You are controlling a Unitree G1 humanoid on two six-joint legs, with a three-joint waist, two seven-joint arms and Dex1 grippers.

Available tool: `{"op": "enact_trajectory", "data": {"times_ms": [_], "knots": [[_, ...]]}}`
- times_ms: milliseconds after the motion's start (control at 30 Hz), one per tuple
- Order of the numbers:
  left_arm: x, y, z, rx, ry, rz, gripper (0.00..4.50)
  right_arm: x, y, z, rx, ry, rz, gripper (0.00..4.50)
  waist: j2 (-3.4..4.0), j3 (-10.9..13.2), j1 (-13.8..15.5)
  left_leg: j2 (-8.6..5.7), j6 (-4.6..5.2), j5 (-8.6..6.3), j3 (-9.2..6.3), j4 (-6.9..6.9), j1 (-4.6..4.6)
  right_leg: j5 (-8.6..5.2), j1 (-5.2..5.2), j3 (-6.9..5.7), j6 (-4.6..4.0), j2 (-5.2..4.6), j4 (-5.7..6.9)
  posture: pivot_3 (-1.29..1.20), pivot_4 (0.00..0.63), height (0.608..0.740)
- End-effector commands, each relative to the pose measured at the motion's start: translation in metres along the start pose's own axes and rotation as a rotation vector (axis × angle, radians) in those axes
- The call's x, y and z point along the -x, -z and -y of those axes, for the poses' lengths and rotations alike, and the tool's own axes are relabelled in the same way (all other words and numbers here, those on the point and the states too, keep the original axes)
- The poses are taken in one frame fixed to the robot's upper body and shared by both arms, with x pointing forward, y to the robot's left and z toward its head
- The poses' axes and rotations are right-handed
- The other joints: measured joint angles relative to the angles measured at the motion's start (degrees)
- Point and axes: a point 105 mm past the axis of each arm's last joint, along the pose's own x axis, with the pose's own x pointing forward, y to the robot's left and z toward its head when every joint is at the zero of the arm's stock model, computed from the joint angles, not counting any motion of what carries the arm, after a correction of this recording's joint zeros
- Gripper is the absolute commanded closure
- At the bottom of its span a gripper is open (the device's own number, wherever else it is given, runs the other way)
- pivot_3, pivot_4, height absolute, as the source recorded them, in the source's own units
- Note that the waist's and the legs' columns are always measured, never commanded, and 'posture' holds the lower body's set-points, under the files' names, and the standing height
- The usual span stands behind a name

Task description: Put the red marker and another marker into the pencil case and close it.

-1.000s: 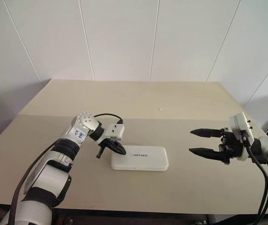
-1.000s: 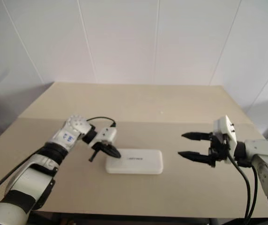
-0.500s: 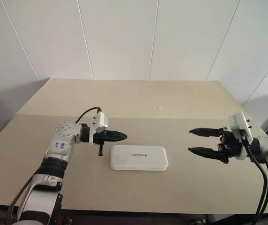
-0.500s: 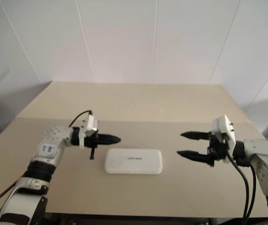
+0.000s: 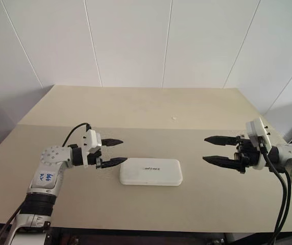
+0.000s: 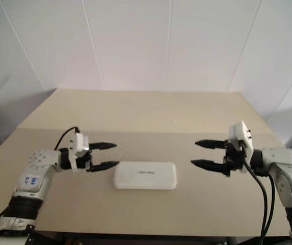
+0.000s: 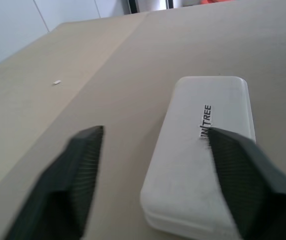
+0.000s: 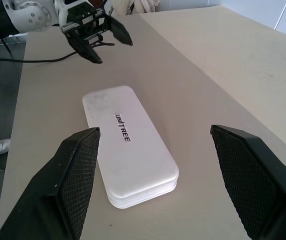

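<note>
Case [image 5: 151, 172] lies flat and shut on the beige counter [image 5: 151, 109], dark lettering on the lid. Left gripper [image 5: 116, 152] just beside its left end, fingers spread, pointing at it; contact unclear, probably none. Right gripper [image 5: 211, 149] well apart on the right, fingers spread, aimed toward the case. Small pale speck [image 5: 173, 119] farther back.

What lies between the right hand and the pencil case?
Only bare table: in the left eye view, nothing lies between the open right hand and the closed pencil case.
</note>
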Motion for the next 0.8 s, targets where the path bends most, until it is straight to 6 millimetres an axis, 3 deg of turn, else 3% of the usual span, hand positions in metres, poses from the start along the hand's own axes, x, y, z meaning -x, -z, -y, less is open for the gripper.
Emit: {"op": "enact_trajectory", "data": {"times_ms": [33,300,433,600,800], "knots": [[0.011,-0.014,0.000,-0.016,0.031,0.031,0.01,0.000,-0.008,0.003,0.039,-0.017,0.015,0.00,0.01,0.0,0.0,0.00,0.00,0.00,0.01,-0.01,0.00,0.00,-0.01,0.00,0.00,0.00,-0.01,0.00,0.150,0.740],[0.035,-0.009,-0.011,0.056,0.078,-0.008,0.01,0.001,-0.008,0.010,0.047,-0.034,-0.012,0.00,0.03,0.0,0.0,0.00,0.00,0.00,0.02,-0.05,-0.01,0.00,-0.01,0.00,-0.01,0.00,-0.04,0.00,0.150,0.740],[0.034,-0.004,-0.029,0.119,-0.013,-0.027,0.01,0.000,-0.008,0.015,0.054,-0.022,-0.015,0.00,0.03,0.0,0.0,0.00,0.00,0.00,0.01,-0.02,0.00,0.00,0.00,-0.02,0.00,0.00,-0.02,0.00,0.150,0.740],[0.036,0.006,-0.024,0.163,-0.024,-0.050,0.01,-0.003,-0.009,0.010,0.049,-0.034,-0.007,0.00,0.03,0.0,-0.1,0.01,0.00,0.00,0.01,-0.11,-0.04,-0.01,-0.06,-0.01,0.00,-0.01,-0.05,0.00,0.150,0.740],[0.023,0.007,-0.022,0.162,-0.017,-0.022,0.01,-0.005,-0.007,0.004,0.044,-0.025,0.001,0.00,0.03,0.0,0.0,0.02,0.00,0.00,0.02,-0.09,-0.02,-0.02,-0.07,-0.01,-0.02,0.00,-0.01,0.00,0.150,0.740]]}}
